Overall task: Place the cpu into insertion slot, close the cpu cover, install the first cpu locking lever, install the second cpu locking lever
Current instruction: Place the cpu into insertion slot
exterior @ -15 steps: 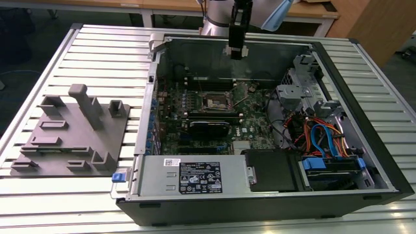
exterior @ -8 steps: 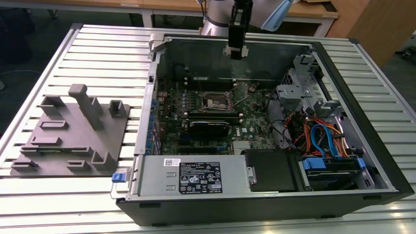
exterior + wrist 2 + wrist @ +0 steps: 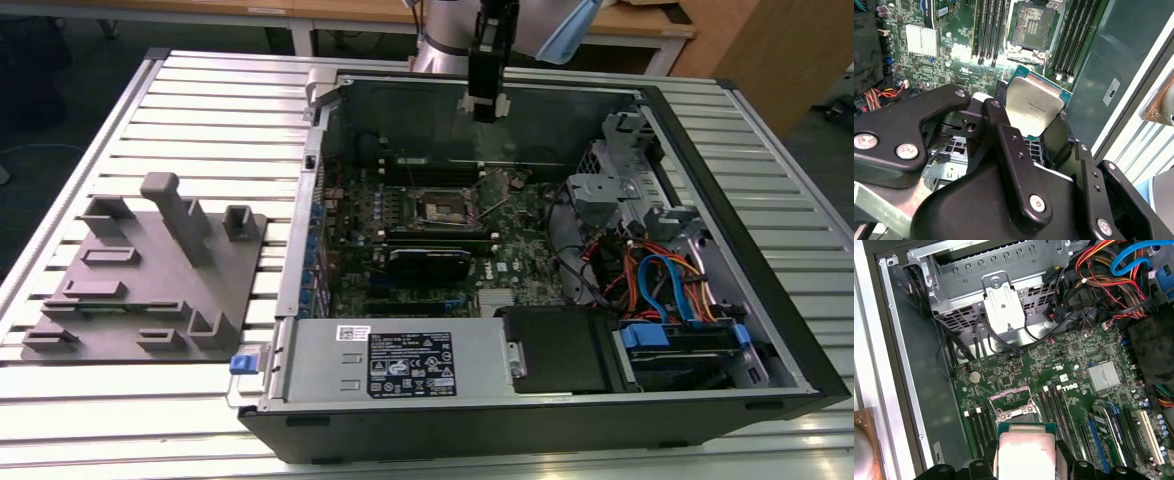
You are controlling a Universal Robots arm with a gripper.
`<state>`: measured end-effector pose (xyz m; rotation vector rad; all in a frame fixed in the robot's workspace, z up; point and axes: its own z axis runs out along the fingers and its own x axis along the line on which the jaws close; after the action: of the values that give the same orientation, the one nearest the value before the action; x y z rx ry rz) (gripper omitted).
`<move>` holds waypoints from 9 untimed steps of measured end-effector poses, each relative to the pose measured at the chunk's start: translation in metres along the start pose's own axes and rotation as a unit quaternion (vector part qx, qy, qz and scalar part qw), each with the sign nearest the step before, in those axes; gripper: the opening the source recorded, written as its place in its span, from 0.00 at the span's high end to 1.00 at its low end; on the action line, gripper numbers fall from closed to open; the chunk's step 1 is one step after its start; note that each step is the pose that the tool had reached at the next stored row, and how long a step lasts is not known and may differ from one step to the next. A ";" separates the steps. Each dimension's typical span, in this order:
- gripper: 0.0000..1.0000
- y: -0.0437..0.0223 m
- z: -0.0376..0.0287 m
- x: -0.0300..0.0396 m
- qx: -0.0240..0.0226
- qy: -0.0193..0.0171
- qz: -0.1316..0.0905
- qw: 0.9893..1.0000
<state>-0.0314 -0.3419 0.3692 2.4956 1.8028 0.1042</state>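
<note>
Second wrist view is showing the black pincer (image 3: pixel 1031 127) closest to the lens, its two fingers (image 3: pixel 999 120) closing on opposite edges of the chip (image 3: pixel 1034 105), parted only by the chip's own width. The chip is showing its dull silver top with a green rim round it, and it is tilting rather than lying flat. First wrist view is catching the same chip (image 3: pixel 1024 452) sitting between the pincer's (image 3: pixel 1026 471) black tips, raised clear of the board.

Beyond the chip, the socket (image 3: pixel 1032 24) is lying uncovered on the green circuit board (image 3: pixel 954 75), its grid of contacts facing up and nothing sitting in it. Chip and socket are not touching. Long black memory slots (image 3: pixel 986 30) are running along both sides of the socket. In the first wrist view the socket (image 3: pixel 1013 404) is lying just past the chip, with a metal drive cage (image 3: pixel 989 275) and bundles of red, orange and blue cables (image 3: pixel 1114 270) rising behind the board.

Exterior view is showing the pincer (image 3: pixel 485 105) hanging over the open computer case (image 3: pixel 574 110), above the board's far part and higher than the socket (image 3: pixel 441 207). The case is lying on its side on a slatted metal tabletop (image 3: pixel 200 100). Towards the exterior view's left, right beside the case, a grey holder plate (image 3: pixel 147 290) with upright pegs is resting on the tabletop.
</note>
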 end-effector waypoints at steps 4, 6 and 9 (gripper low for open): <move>0.46 0.0000 0.0000 0.0000 0.000 0.000 0.002 1.000; 0.46 0.0000 0.0000 0.0000 0.000 0.000 0.003 1.000; 0.46 0.0000 0.0000 0.0000 0.000 0.000 0.004 1.000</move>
<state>-0.0314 -0.3419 0.3692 2.5019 1.7937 0.1039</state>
